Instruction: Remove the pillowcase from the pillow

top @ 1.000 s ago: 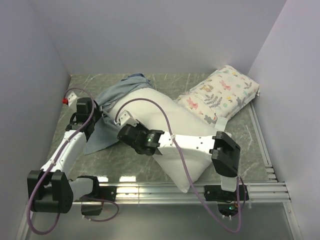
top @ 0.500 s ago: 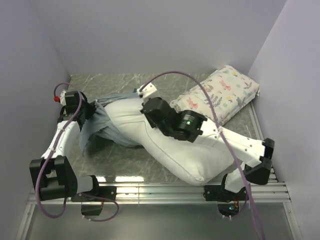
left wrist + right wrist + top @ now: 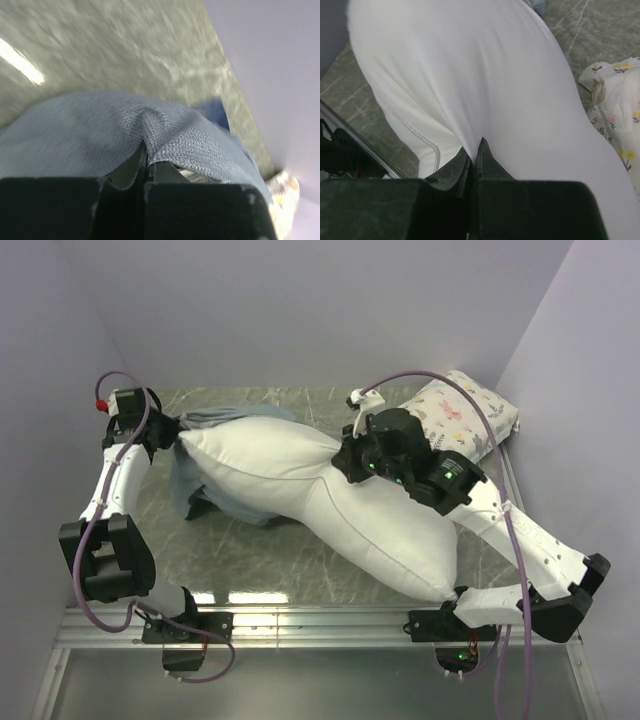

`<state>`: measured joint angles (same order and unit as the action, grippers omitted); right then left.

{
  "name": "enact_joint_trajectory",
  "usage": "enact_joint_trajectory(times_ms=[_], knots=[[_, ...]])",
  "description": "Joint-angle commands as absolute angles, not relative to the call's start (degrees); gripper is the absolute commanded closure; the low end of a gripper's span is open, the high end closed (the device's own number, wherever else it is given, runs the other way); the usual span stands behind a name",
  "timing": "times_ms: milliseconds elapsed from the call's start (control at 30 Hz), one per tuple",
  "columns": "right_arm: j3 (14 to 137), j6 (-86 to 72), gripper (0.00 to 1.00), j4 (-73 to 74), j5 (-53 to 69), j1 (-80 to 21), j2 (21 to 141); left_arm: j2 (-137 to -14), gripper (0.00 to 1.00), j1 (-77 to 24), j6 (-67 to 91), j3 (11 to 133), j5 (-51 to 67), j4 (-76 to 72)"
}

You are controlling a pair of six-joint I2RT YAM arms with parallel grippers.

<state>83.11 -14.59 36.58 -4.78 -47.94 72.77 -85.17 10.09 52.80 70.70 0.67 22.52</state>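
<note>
Both my arms have drawn further apart since the earlier frame: my left pincer [image 3: 170,430] has pulled back toward the far left corner, and my right pincer [image 3: 345,455] has swung right toward the floral pillow [image 3: 465,415]. The pillow [image 3: 330,495] now lies stretched diagonally across the table [image 3: 260,565], far more of its white showing. The pillowcase [image 3: 188,485] is bunched at its left end and trails beneath it.

My left pincer [image 3: 145,150] is clenched on a fold of the grey-blue pillowcase [image 3: 100,135]. My right pincer [image 3: 479,147] is clenched on a pinch of the white pillow [image 3: 485,75].

From above, my left fingertips are buried in cloth. I cannot tell whether the pillow's left corner is still inside. My left wrist view is blurred.
</note>
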Motion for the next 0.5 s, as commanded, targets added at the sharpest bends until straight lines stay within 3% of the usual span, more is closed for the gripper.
enact_joint_trajectory(times_ms=[0,233,467], knots=[[86.1,-16.4,1.0,30.5,-3.6,-46.2,63.8,-87.3,0.99,15.2,50.4,74.2,-13.4,20.8],[88.7,-17.5,1.0,30.8,-4.2,-46.2,63.1,-88.8,1.0,17.0,50.4,77.0,-12.0,21.4],[93.0,-19.8,1.0,29.4,-13.1,-46.2,64.9,-85.9,1.0,18.9,51.1,82.9,-14.2,24.2]])
